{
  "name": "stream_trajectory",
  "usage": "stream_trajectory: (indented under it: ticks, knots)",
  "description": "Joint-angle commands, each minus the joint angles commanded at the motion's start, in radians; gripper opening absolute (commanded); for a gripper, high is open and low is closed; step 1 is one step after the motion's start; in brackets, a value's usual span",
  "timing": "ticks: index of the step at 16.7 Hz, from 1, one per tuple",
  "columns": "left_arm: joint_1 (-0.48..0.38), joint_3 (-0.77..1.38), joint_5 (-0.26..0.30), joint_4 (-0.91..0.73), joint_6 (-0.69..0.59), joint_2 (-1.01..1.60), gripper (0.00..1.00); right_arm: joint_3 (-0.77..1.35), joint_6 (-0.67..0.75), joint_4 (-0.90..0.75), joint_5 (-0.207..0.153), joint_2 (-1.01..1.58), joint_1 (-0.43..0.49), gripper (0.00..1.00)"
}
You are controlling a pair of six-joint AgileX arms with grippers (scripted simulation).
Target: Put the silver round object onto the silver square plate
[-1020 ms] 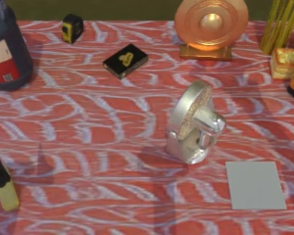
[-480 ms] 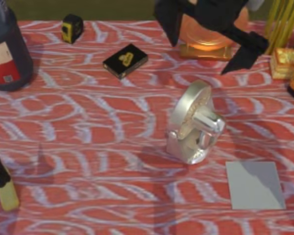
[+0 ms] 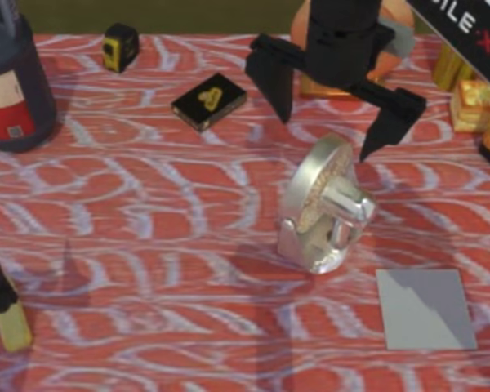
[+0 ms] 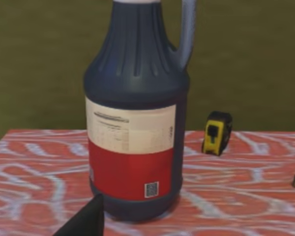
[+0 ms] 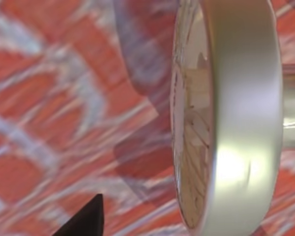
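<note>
Silver round object [image 3: 322, 204]: upright mid-bench, free. Silver square plate [image 3: 425, 309]: near, toward the bench's right, bare. Right pincer [image 3: 331, 110]: wide, above the object; should straddle the rim squarely, seemingly offset. Left pincer: parked, state untellable.

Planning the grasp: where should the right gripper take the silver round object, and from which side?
Probably the disc's rim, from above. The silver round object stands upright on its blocky base, its thin edge facing up and the knob jutting sideways. The open right gripper hovers just behind it; its fingers could straddle the disc's two faces, clear of the knob.
</note>
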Motion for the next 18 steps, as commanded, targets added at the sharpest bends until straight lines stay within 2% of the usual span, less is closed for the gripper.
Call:
stream_trajectory:
  ticks: [5, 13, 18]
  knots:
    - [0.0, 0.0, 0.0, 0.0, 0.0, 0.0, 1.0, -0.042, -0.003, 0.035, 0.0, -0.011, -0.004, 1.0]
    - [0.0, 0.0, 0.0, 0.0, 0.0, 0.0, 1.0, -0.377, 0.0, 0.274, -0.001, -0.1, 0.001, 1.0]
    - [0.0, 0.0, 0.0, 0.0, 0.0, 0.0, 1.0, -0.392, 0.001, 0.287, -0.001, -0.105, 0.002, 1.0]
